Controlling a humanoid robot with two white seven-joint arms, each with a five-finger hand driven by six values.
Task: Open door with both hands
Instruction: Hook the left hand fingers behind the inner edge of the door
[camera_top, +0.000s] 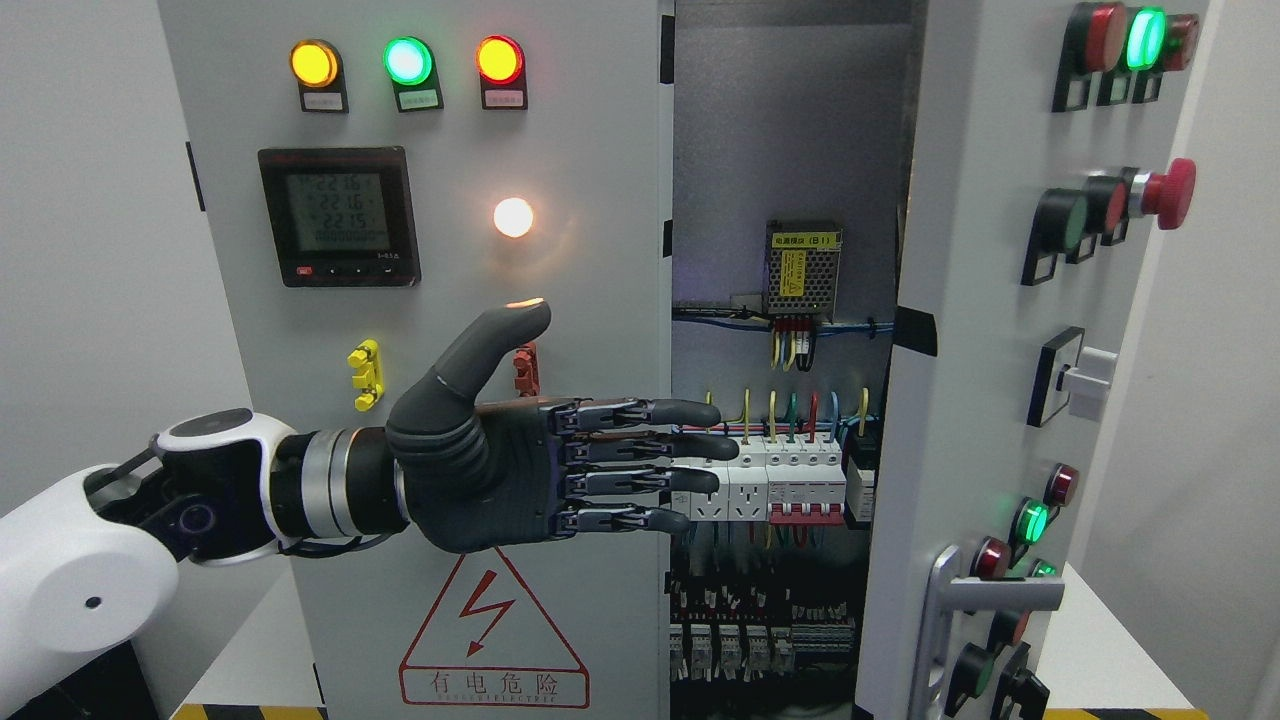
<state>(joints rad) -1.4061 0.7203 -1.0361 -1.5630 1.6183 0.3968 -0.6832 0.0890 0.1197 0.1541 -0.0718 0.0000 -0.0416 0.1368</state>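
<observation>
White walls stood behind a grey electrical cabinet (420, 400) on a white table (1100, 650). Two doors made up the cabinet front. The right door (985, 300) was swung outward, at an angle to the camera, at the picture's right, with its handle (945, 610) low on its face. The left door (600, 300) sat closed at centre-left. Between them the gap exposed breakers (790, 480) and wiring.

The left hand (530, 470) lay flat in front of the left door, palm to the camera. Its fingers (680, 412) were straight and close together, extended level across the door's right edge into the gap, in front of the breakers. The thumb (500, 340) pointed up. The hand gripped nothing; contact with the door edge could not be confirmed. The fingers were well apart from the right door.

Above the hand were a meter (338, 216), a white lamp (513, 217), and yellow, green and red lamps (407, 61). A warning triangle (493, 640) sat below it.
</observation>
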